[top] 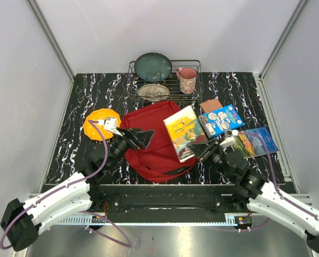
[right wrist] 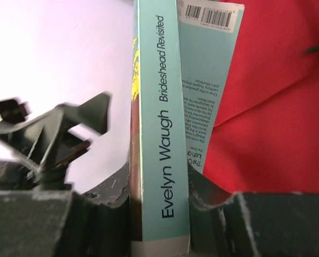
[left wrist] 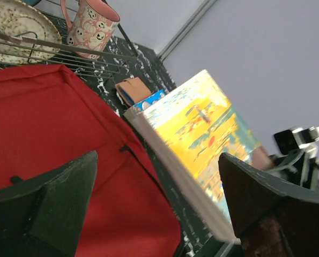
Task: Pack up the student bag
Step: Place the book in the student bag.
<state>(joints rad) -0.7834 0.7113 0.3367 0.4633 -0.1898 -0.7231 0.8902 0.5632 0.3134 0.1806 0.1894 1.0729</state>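
Red backpack (top: 156, 152) lay flat at mid-table, with a yellow book (top: 184, 131) tilted over its right edge.

The right gripper (top: 205, 149) pinched the book's near end by the spine. The left gripper (top: 138, 138) hung over the bag's left part, fingers spread wide around nothing. The bag's far edge lay just near of the dish rack (top: 197, 67). An orange plate (top: 95, 124) sat near its left edge. A blue box (top: 221, 120) crowded the right, and bare table (top: 73, 155) showed near-left.

Student bag (top: 155, 150): large, red fabric, lying flat, centre of scene.
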